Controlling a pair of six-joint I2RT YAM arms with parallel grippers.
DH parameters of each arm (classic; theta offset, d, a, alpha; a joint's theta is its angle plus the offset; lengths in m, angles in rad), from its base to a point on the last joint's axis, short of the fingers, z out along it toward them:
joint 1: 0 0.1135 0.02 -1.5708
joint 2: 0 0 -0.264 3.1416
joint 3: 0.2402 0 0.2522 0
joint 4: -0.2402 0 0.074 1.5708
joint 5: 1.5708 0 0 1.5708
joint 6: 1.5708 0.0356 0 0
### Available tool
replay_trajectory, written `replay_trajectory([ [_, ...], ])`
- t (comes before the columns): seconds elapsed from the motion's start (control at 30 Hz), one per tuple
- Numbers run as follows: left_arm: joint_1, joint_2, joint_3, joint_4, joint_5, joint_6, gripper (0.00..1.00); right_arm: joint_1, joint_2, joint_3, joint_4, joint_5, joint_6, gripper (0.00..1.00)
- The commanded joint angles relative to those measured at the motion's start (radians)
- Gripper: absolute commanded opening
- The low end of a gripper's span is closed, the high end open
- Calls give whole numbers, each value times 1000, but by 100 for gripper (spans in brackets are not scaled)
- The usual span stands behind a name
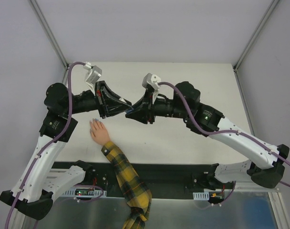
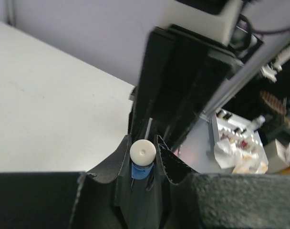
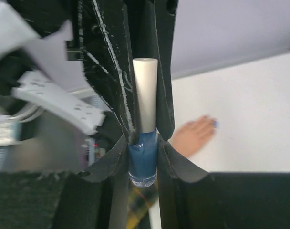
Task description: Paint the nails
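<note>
Your right pincer (image 3: 141, 144) grips the polish bottle (image 3: 142, 164), left pincer (image 2: 143, 143) clamps its white cap (image 3: 145, 90), not yet off; nails (image 3: 214, 123) on the hand (image 1: 99, 132) at seven o'clock show some blue.

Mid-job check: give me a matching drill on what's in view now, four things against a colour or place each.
1 glass nail-polish bottle
2 long cylindrical cap
3 small peach hand
4 plaid fabric sleeve

A white
B lying flat on the white table
C blue, clamped in the right gripper
D yellow and black

Pairs: 1-C, 2-A, 3-B, 4-D
</note>
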Motion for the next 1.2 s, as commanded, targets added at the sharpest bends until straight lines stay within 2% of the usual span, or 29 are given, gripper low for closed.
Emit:
replay_trajectory([
  [0.0, -3, -53, -43, 377, 301, -113, 0, -56, -41, -60, 270, -521, 229, 0],
  [0.03, -3, -62, -89, 461, 324, -194, 0, -58, -39, -72, 287, -579, 247, 0],
  [0.1, -5, -76, -116, 613, 364, -260, 0, -56, -38, -81, 325, -605, 292, 0],
  [0.27, -7, -97, -106, 608, 389, -282, 0, -59, -38, -112, 398, -640, 352, 0],
  [0.33, -7, -91, -72, 496, 372, -229, 2, -61, -44, -123, 410, -623, 352, 0],
  [0.37, -7, -85, -49, 430, 361, -200, 14, -59, -48, -129, 409, -611, 349, 0],
  [0.4, -5, -77, 3, 360, 337, -131, 47, -59, -53, -128, 386, -599, 340, 0],
  [0.43, -5, -71, 20, 251, 329, -108, 57, -59, -56, -120, 348, -556, 287, 0],
  [0.47, -3, -73, 29, 231, 321, -94, 64, -59, -57, -97, 302, -522, 251, 0],
  [0.53, 0, -80, 41, 182, 262, -60, 90, -56, -65, -85, 179, -418, 199, 0],
  [0.57, 1, -88, 43, 151, 237, -52, 92, -58, -71, -85, 159, -376, 148, 0],
  [0.7, 6, -80, 98, -13, 148, 23, 95, -55, -96, -88, 30, -226, 79, 0],
  [0.87, 10, -47, 126, -160, 96, 81, 90, -45, -123, -85, -27, -183, 33, 0],
  [1.03, 13, -16, 138, -193, 48, 81, 88, -39, -126, -66, -64, -167, 11, 0],
  [1.13, 13, 13, 152, -199, 60, 51, 84, -36, -128, -60, -64, -164, 7, 0],
  [1.17, 13, 18, 152, -198, 70, 43, 80, -35, -125, -57, -65, -161, 5, 0],
])
